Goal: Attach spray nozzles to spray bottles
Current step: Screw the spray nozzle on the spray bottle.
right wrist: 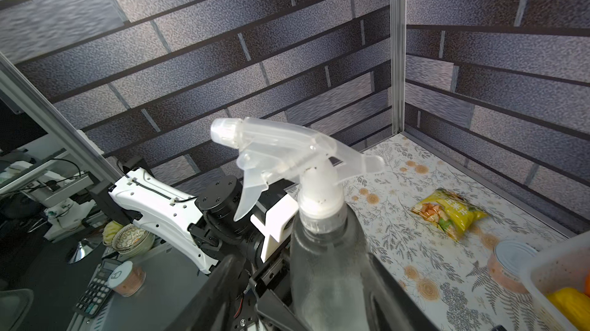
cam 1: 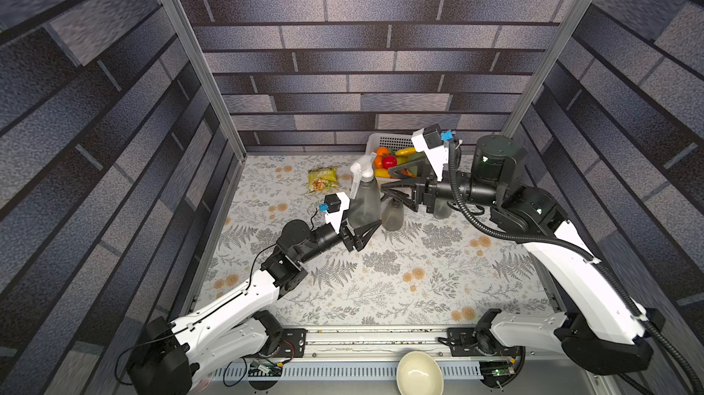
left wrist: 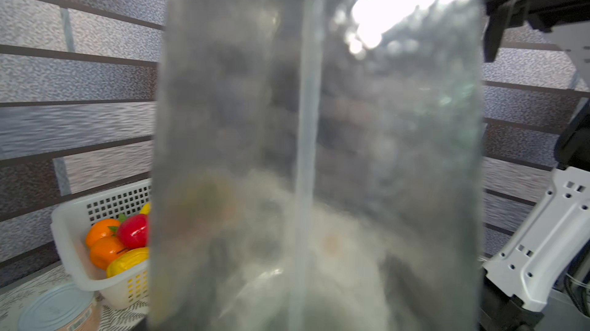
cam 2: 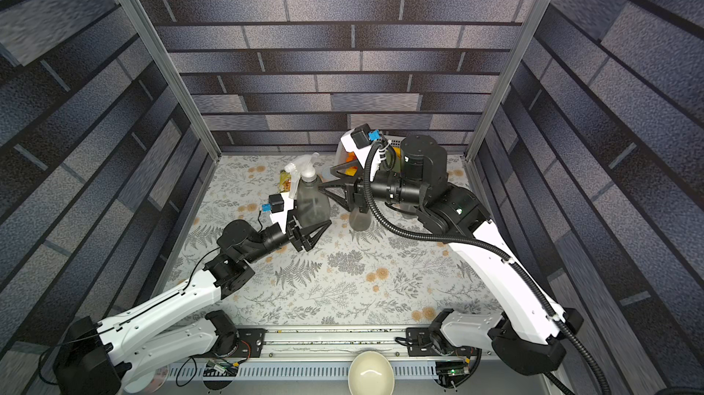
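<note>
Your right claw (cam 1: 385,182) stands spread at the shoulder of the spray bottle (cam 1: 364,208). In the right wrist view its two black fingers (right wrist: 223,281) flank the smoky-grey body with a gap showing on one side, so it grips nothing. Your left claw (cam 1: 368,223) is closed about the bottle's wide lower body. Its far finger is hidden behind the plastic, so you can judge that hold only from the near finger at the base and from the left wrist view, which the bottle almost fills. The bottle is upright towards the back of the floral table (cam 1: 381,278). A clear-whitish nozzle (right wrist: 287,157) sits on its neck, collar over the mouth, trigger on the side of the left arm, dip tube running down inside. Just beside it, under the right claw, stands a second bottle (cam 1: 392,218). A third bottle (cam 1: 442,211) is partly hidden behind the right wrist. By the back wall you have a white basket (cam 1: 396,141) of toy fruit, with a yellow snack packet (cam 1: 323,179) and a pinkish tin can (right wrist: 510,259) near it.
</note>
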{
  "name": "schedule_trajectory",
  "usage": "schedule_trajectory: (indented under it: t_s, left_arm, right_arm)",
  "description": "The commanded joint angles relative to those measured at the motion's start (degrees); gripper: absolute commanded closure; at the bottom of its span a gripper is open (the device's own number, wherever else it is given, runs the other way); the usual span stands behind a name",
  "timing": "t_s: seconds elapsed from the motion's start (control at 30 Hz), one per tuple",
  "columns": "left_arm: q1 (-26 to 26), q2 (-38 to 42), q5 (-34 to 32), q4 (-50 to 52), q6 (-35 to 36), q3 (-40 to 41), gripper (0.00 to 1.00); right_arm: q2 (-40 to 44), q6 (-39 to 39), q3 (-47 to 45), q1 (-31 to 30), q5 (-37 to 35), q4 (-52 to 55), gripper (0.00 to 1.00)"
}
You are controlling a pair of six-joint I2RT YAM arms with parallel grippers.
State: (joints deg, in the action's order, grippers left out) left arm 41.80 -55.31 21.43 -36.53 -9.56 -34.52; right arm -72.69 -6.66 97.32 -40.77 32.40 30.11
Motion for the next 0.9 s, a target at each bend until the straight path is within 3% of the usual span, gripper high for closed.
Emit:
schedule_trajectory:
  t_s: [0.0, 0.37, 0.87]
  left_arm:
    - [0.46, 1.87, 4.57, 0.42, -2.82, -2.9, 0.33]
    - [1.65, 1.46, 6.61, 2.17, -3.46, -4.89, 0.33]
    - [2.76, 0.77, 6.17, 2.7, -1.74, -6.34, 0.33]
  right_arm:
    - [-1.23, 1.39, 2.48, 0.93, 6.89, -1.13, 0.32]
    - [-3.68, 1.89, 4.29, 0.96, 7.23, -1.49, 0.38]
    - [-5.54, 0.09, 2.72, 0.96, 7.79, -3.21, 0.56]
